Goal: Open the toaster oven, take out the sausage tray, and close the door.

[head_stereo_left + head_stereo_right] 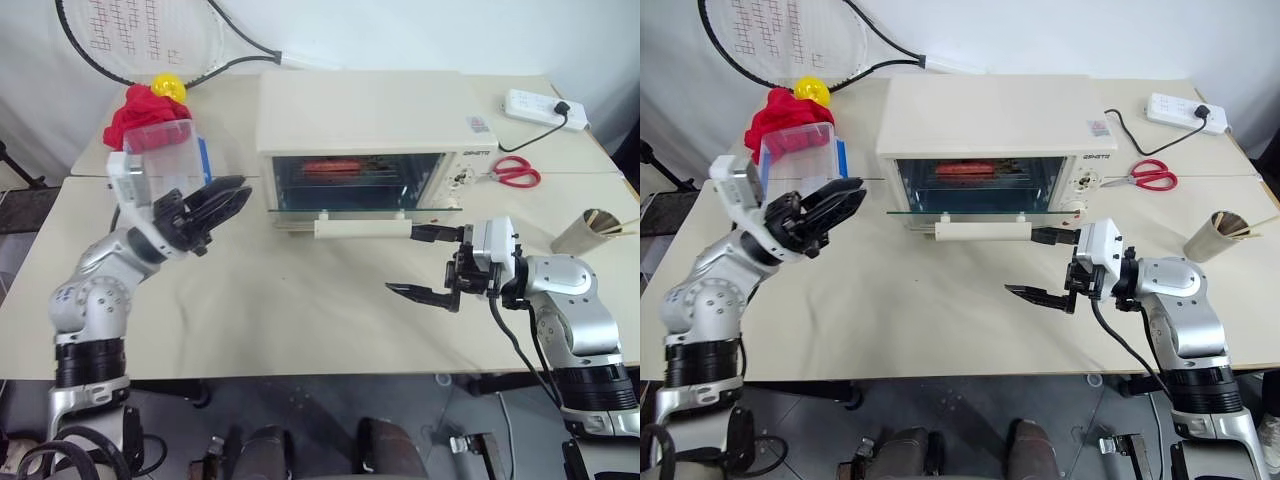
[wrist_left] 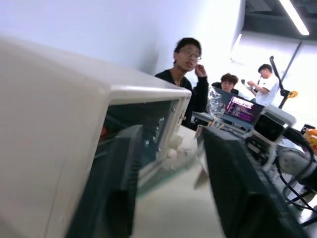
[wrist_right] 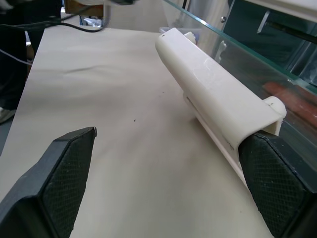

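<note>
Your bench carries the toaster oven at twelve o'clock of its middle, set well back so the door has room to swing down; it now stands only partly open, its glass pane tilted and its cream bar handle facing you. That leaves the cavity still partly blocked. The sausage tray sits inside on the rack, reddish sausages showing through the opening, not yet drawn out.

At ten o'clock of the oven a clear plastic box stands beside a red cloth, with a racket behind them; at three o'clock lie red scissors and a power strip, all off the path you need.

Your right tool rests at five o'clock of the door, jaws spread wide and empty, one finger just at the end of the handle, which suits steadying the door or lifting it shut later. Your left tool hovers at nine o'clock of the oven, fingers drawn narrow and holding nothing, aimed toward the opening; I judge it is lined up to go in for the tray, so keep it above the glass pane as it enters
</note>
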`<state>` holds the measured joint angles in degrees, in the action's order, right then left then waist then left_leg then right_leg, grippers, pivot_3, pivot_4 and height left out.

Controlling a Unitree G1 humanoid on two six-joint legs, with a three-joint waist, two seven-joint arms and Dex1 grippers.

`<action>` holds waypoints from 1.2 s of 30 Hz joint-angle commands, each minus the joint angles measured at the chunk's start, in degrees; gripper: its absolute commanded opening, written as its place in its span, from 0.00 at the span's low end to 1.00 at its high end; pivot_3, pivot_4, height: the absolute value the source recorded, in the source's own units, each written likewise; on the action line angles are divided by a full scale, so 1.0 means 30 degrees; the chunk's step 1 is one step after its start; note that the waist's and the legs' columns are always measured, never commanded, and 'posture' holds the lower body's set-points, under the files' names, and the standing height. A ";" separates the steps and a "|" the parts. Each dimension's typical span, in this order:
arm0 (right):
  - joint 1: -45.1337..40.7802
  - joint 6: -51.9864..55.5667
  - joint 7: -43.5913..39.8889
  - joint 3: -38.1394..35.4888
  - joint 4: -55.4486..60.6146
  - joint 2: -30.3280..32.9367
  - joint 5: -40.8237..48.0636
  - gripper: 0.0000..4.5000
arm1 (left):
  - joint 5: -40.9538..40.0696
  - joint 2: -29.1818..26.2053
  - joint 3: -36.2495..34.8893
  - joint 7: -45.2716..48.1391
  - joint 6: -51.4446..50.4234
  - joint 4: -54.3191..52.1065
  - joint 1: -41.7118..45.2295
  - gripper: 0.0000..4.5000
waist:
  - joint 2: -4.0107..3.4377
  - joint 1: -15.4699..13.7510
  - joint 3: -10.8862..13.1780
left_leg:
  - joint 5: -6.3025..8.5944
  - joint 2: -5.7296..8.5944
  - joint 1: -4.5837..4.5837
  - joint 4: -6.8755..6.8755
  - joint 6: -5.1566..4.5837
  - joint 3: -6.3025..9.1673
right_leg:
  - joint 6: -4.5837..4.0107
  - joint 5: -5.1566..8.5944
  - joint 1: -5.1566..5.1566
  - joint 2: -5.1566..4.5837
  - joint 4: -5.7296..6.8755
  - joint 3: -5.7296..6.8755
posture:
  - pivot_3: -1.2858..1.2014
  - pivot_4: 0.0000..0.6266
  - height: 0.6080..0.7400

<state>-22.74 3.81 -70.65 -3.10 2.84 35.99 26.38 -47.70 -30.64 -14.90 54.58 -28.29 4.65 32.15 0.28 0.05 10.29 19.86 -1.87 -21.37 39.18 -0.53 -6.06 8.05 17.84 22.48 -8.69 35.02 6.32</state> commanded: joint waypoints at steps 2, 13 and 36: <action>0.0373 -0.0666 -0.0247 -0.0140 0.0750 0.0230 0.0111 1.00 | 0.2232 0.0791 0.1555 0.1089 0.1954 0.2001 0.1554 0.08 | 0.0002 0.0036 0.0001 | 0.0000 -0.0001 0.0000 -0.0006 0.0000 -0.0008 | 0.0000 0.0000 0.0003 0.0009 -0.0005 0.0003 | 0.52 0.24 1.00; 0.3700 -0.0983 0.1210 -0.1511 0.2021 0.0852 -0.0162 1.00 | 0.4285 0.2161 0.2993 0.2230 0.3315 0.3794 0.2361 0.01 | 0.0025 -0.0152 0.0013 | 0.0000 -0.0002 -0.0002 0.0003 -0.0002 -0.0015 | 0.0001 0.0000 0.0001 0.0004 -0.0001 0.0003 | 0.52 0.24 1.00; 0.6248 0.0488 0.8709 -0.3899 0.6784 0.1704 -0.3882 1.00 | 0.7631 0.2906 0.4915 0.3870 0.7233 0.3954 -0.0942 0.01 | 0.0029 -0.0246 0.0009 | -0.0002 -0.0023 0.0026 0.0043 -0.0009 -0.0041 | 0.0007 -0.0007 0.0005 0.0008 0.0042 -0.0051 | 0.52 0.24 1.00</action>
<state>-3.36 3.83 -45.68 -16.44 20.68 41.16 15.45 -23.14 -21.99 1.05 65.39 -7.57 19.02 29.40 0.36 -0.69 10.31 19.85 -1.94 -21.31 39.31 -0.56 -6.17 8.07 17.82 22.49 -8.67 35.13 6.17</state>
